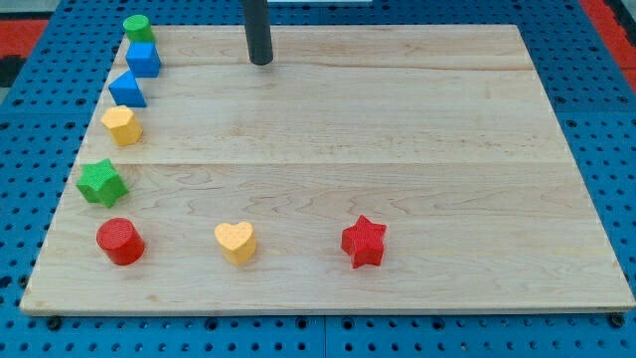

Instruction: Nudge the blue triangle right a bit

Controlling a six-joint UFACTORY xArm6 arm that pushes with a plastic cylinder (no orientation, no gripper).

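Task not started, by look of it. Blue triangle (126, 89) sits at board's left edge, btwn blue cube (143, 59) above and yellow block (121, 125) below. No pincer on rig; my tip (260, 62) bare, holds nothing, well apart to triangle's right near view's top. Left: get tip round to triangle's left side, push right.

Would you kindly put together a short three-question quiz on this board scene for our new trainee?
1. True or false: my tip touches the blue triangle.
2. Which block lies directly below the blue triangle in the view? A) red star B) yellow hexagon C) green star
3. Fill in: the block nearest the view's top-left corner of the wooden board is the green ____.

Key: 1 false, my tip stands apart, toward the view's right and top of it; 2 B; 3 cylinder.
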